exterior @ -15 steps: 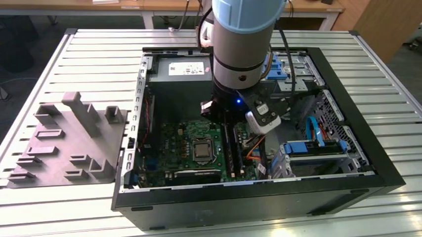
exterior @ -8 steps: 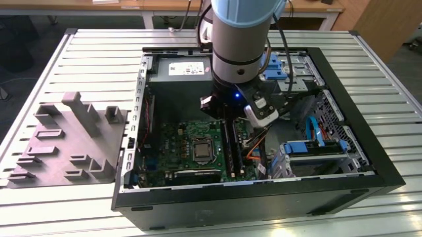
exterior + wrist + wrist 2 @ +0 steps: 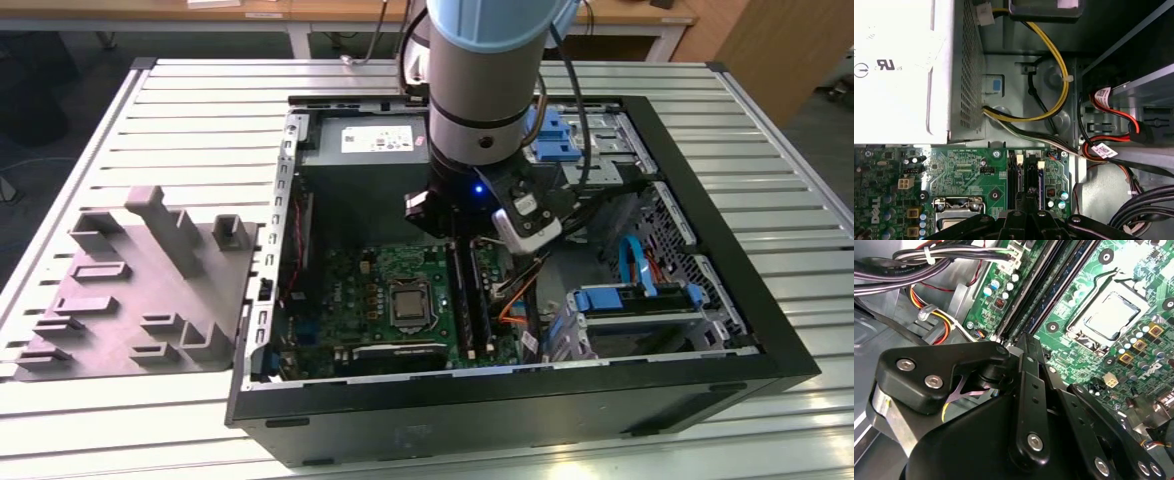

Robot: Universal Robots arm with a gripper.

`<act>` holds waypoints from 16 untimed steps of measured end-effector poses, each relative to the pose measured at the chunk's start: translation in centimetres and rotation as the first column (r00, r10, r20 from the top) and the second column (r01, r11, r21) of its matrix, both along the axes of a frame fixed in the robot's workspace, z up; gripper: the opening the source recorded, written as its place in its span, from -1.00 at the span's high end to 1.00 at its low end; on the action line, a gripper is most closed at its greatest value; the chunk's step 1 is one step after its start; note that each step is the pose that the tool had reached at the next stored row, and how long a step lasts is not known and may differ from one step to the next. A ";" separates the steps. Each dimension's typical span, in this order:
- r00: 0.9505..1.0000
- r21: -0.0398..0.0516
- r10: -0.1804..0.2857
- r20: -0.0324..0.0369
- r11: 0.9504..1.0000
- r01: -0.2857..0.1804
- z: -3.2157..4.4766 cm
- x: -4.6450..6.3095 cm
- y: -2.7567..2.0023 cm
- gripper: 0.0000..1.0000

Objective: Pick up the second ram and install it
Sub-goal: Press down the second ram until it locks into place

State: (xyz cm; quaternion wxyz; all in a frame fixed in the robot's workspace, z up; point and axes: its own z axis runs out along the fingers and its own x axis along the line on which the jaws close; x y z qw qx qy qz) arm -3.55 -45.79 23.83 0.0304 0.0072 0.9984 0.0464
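The gripper [image 3: 461,238] is down over the motherboard's [image 3: 350,290] memory slots [image 3: 1054,287]; its jaws are shut; I cannot tell if they hold anything, or if the second ram is in

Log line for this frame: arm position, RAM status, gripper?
arm: inside open PC case | gripper: low over motherboard RAM slots | second ram: not discernible | fingers: closed, cannot tell if empty

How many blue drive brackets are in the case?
2: one bracket just behind the arm, another bracket at the exterior view's right. The arm may hide more.
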 end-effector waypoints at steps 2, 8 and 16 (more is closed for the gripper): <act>1.000 0.000 0.000 0.000 1.000 0.000 0.00 0.0 0.00 0.79; 1.000 0.001 0.000 0.000 1.000 0.000 -0.56 -0.1 0.01 0.79; 1.000 0.001 0.000 0.000 1.000 0.000 -0.65 -0.1 0.48 0.79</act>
